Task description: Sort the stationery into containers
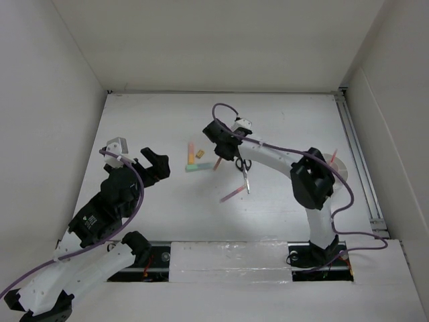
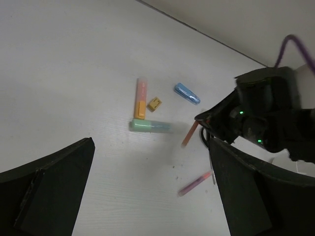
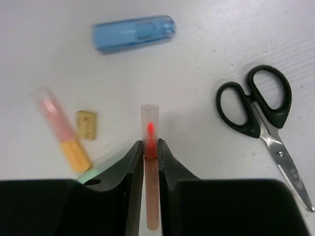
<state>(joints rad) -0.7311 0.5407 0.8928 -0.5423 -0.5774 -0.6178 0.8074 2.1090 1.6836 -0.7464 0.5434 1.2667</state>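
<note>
White worktop (image 1: 167, 221) | pen (image 3: 149, 123) clenched by right tool (image 3: 150, 145) | left tool (image 2: 151, 147) released, empty | scissors (image 3: 256, 101) shown plainly by right wrist view, mostly hidden in left.

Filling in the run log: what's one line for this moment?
right gripper: shut on red pen | left gripper: open, holding nothing | scissors: lying loose, untouched
</note>
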